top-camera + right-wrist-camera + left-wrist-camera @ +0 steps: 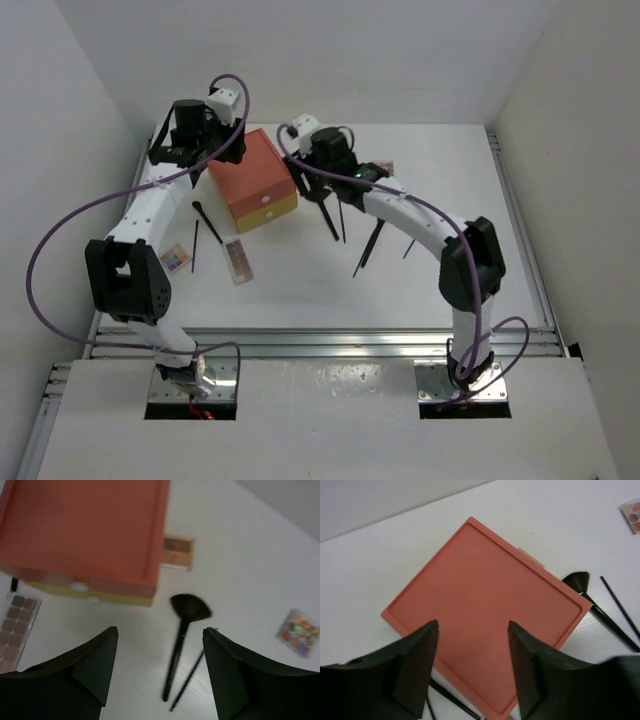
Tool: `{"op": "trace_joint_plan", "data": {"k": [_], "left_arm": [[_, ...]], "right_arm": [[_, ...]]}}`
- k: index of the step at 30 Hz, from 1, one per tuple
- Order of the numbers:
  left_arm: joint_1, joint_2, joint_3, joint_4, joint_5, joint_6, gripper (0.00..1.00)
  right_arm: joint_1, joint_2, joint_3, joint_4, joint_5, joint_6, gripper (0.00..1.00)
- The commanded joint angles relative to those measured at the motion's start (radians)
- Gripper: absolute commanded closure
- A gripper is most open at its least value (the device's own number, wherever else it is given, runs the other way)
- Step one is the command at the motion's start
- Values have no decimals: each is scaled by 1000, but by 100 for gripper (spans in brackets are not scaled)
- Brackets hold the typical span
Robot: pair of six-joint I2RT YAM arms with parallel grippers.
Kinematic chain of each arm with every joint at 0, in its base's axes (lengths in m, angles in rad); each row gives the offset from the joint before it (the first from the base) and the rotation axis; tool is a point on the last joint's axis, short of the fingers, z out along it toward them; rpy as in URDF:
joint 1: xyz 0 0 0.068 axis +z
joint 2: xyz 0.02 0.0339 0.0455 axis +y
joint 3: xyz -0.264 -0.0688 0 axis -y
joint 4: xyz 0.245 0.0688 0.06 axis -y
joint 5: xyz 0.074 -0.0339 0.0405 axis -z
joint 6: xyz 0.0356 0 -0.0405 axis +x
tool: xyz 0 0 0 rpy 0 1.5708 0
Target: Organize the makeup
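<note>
Both arms gather over the orange drawer box (250, 180), probably because the makeup is meant to go into it. The left gripper (472, 625) hovers above the box's flat lid, jaws apart and empty; the right gripper (160, 630) hangs just off the box's yellow drawer front, jaws likewise apart and empty, seemingly lined up over the fan brush (186, 611).

The makeup lies loose on the table (300, 290) around the box; the fan brush and a thin black stick (189, 687) lie side by side near the drawer front; a long pink-brown palette (14, 630) sits at that front's other corner; a glittery multicoloured palette (298, 632) rests well apart from the box.

The box looks like matte plastic, squarish, with a raised rim around the lid; the drawer appears shut; the brush handles are slim, dark and smooth, so a narrow pinch seems called for.
</note>
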Motion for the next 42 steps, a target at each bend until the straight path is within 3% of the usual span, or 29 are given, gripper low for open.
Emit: {"op": "trace_joint_plan", "data": {"k": [1,4,12,20,36,42], "left_arm": [[17,70,87,-10,71,-28,43],[26,121,98,-1,59,-49,53],[26,152,32,30,22,-50,60],[26,170,1,41,22,-70,62],[26,189,-17,41,44,-88,63],[26,189,-17,41,44,-88,64]], "right_arm": [[111,68,-19,47,-24,122,31],[133,121,1,98,16,166,37],[170,245,41,204,33,255,40],[175,329,111,236,122,289,42],[181,386,180,261,138,373,43],[182,392,185,268,156,387,52]]}}
